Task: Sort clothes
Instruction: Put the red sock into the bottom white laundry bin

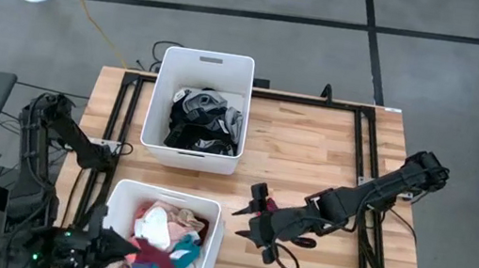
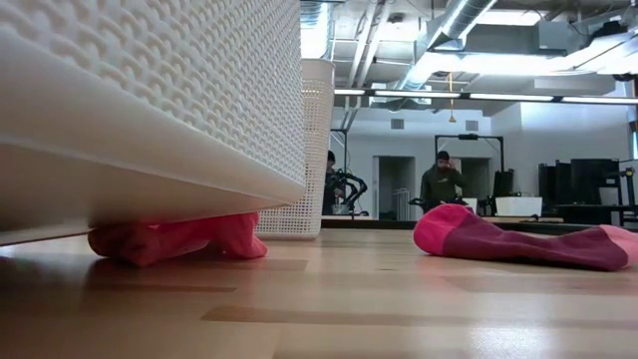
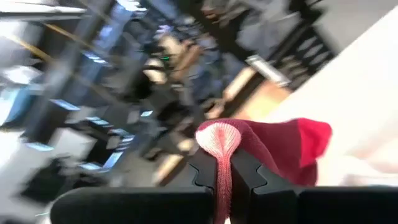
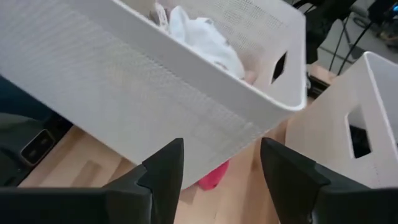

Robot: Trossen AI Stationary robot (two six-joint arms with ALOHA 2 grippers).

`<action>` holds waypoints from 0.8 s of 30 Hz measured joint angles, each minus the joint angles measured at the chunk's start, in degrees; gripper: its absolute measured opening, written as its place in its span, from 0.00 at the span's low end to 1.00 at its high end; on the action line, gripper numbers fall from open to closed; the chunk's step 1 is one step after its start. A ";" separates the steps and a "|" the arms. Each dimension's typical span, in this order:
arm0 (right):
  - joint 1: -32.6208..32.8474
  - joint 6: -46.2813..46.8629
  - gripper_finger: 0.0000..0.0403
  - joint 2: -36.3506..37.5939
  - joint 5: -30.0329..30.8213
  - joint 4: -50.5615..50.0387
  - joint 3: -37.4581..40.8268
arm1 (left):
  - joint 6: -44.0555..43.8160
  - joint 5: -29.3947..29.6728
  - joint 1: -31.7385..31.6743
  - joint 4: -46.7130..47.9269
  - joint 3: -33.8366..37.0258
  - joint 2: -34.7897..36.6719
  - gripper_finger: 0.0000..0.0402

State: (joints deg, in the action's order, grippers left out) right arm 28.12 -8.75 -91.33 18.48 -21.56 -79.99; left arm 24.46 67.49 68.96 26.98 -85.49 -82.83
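Note:
My left gripper (image 3: 222, 163) is shut on a pink-and-maroon sock (image 3: 280, 146) over the near white bin (image 1: 121, 194), which holds pink, white, maroon and teal clothes (image 1: 169, 238). In the high view that gripper (image 1: 129, 247) sits at the bin's near left. My right gripper (image 1: 245, 213) stands open above the table, right of the near bin, its fingers (image 4: 165, 165) toward the bin's wall (image 4: 155, 93). Another pink-and-maroon sock (image 2: 518, 241) lies flat on the tabletop. A pink garment (image 2: 174, 239) lies pinned under the near bin's edge. My left gripper pinches the sock's pink ribbed end (image 3: 219, 140) between its two fingers. The maroon-red rest of the sock bunches just beyond the fingertips, beside the bin's white wall. Whether it hangs clear of the clothes in the bin cannot be told.
The far white bin (image 1: 204, 62) holds black and grey clothes (image 1: 204, 119) and stands at the table's far side. Bare wood (image 1: 331, 157) lies right of both bins. Cables run on the floor beyond the table. A person (image 2: 440, 181) stands in the room behind.

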 joint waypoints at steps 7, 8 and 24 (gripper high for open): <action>0.02 0.36 0.55 0.00 0.02 -0.73 0.00 | -14.32 -18.76 0.08 5.65 0.00 0.00 0.01; -0.06 0.36 0.55 0.00 0.02 -0.76 0.00 | -15.61 -21.24 0.03 5.75 0.00 0.00 0.01; -0.84 9.98 0.55 0.00 0.04 -11.81 0.00 | -29.53 -46.68 -8.90 9.16 0.26 -1.56 0.01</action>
State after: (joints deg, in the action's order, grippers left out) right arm 27.27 1.24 -91.33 18.52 -33.36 -79.99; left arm -5.07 20.81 60.05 36.14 -85.23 -84.38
